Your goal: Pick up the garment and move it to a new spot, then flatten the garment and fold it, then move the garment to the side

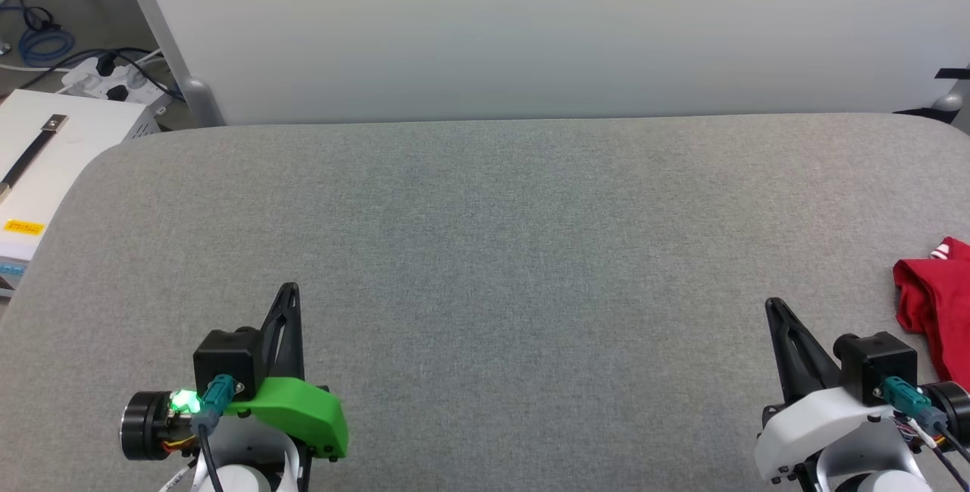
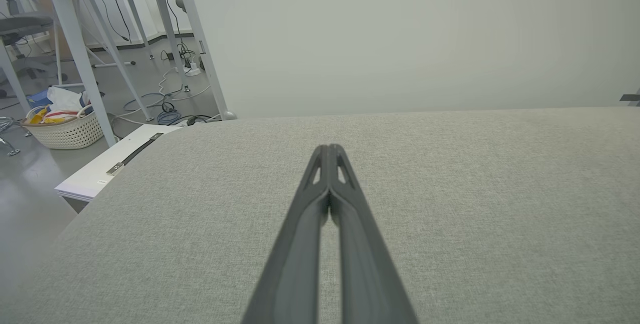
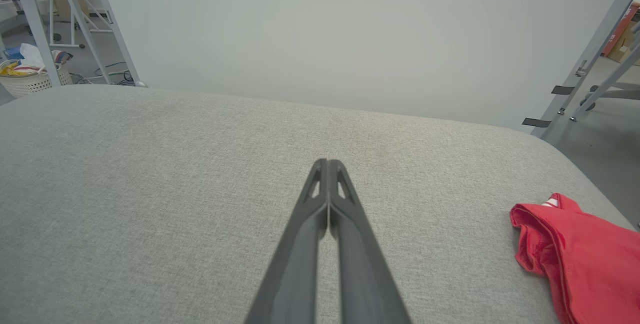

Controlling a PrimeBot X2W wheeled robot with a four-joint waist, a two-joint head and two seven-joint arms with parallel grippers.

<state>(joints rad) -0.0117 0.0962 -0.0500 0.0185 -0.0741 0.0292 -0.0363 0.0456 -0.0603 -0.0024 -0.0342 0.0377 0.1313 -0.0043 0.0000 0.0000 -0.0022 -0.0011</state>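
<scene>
The garment (image 1: 938,308) lies bunched at the table's (image 1: 485,234) right edge on the near side, just right of the right gripper (image 1: 772,304). That gripper and the left gripper (image 1: 290,289) both have their fingers pressed together, holding nothing. Broad grey cloth stretches between them and on to the far edge.

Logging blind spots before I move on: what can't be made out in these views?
- Garment: cut off by the right edge in the head view, by the right and bottom edges in the right wrist view; bunched, so any print is hidden.
- Yellow label on the white box, head view: too small to read.
- Basket contents, left wrist view: too small to identify.
</scene>
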